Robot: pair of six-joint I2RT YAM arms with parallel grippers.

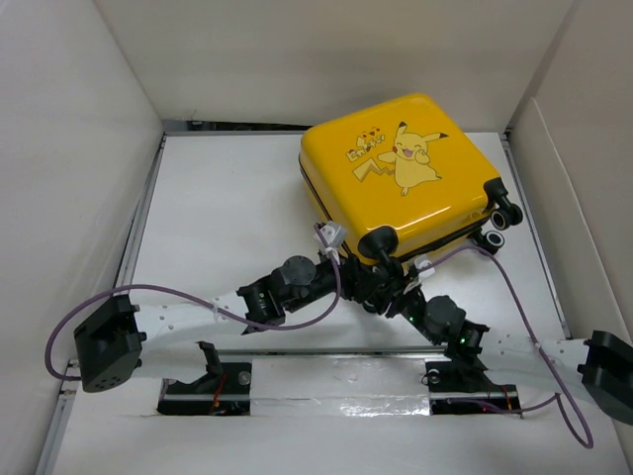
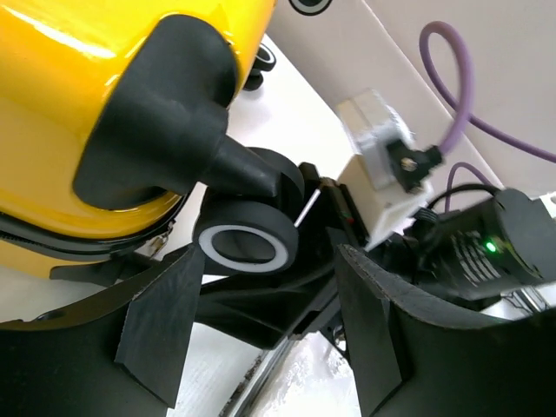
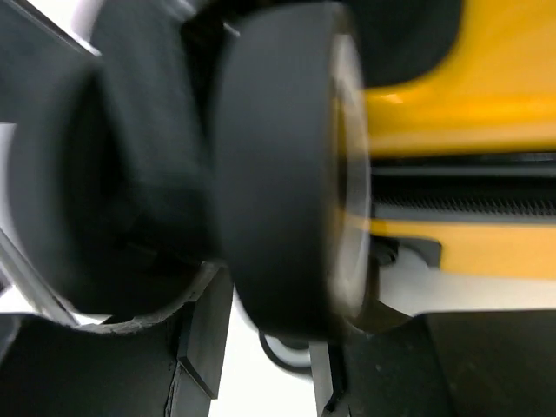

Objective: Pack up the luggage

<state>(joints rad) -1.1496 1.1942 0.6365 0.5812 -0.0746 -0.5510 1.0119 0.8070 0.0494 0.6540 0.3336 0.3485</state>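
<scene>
Pikachu suitcase [image 1: 396,163]: 1 | black casters [image 1: 377,240] seen from above: 3 | robot arms [image 1: 282,287]: 2 | purple cables [image 1: 168,288]: 2

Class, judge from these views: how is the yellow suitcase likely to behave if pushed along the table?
The suitcase lies flat, so its wheels probably won't roll it; expect sliding. Its glossy hard shell looks stiff and slippery to pinch. Lying broad and low, it seems unlikely to tip.

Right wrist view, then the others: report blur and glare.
Right wrist view: the black wheel fills the frame, smeared and out of focus. Left wrist view: sharp, white glare streaks on the luggage. Top external view: evenly lit, crisp.
</scene>
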